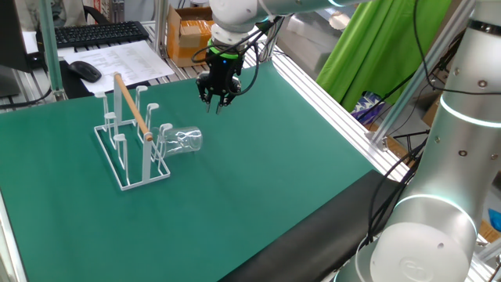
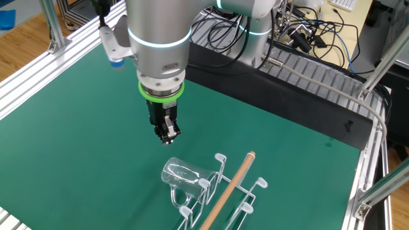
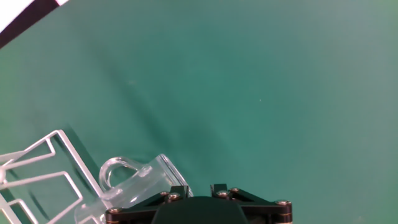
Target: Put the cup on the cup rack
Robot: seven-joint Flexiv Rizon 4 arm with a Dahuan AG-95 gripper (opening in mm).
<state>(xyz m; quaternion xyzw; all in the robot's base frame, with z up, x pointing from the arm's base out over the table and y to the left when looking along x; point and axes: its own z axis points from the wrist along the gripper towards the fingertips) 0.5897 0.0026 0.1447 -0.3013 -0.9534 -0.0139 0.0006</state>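
The cup [image 1: 185,141] is a clear glass mug. It lies tilted on its side over a peg at the near end of the white wire cup rack [image 1: 131,111], which has a wooden rod along its top. My gripper [image 1: 217,100] hovers above the mat, behind and to the right of the cup, apart from it and holding nothing. Its jaws stand a little apart. In the other fixed view the gripper [image 2: 168,134] is above and left of the cup [image 2: 182,174] and the rack [image 2: 233,182]. The hand view shows the cup [image 3: 134,186] with its handle up, the rack [image 3: 37,155], and my gripper [image 3: 199,190].
A green mat [image 1: 266,164] covers the table. A keyboard [image 1: 98,33], a mouse [image 1: 84,70] and papers lie beyond the far left edge. An aluminium frame rail [image 1: 329,98] runs along the right side. Cables [image 2: 307,38] lie behind the arm's base.
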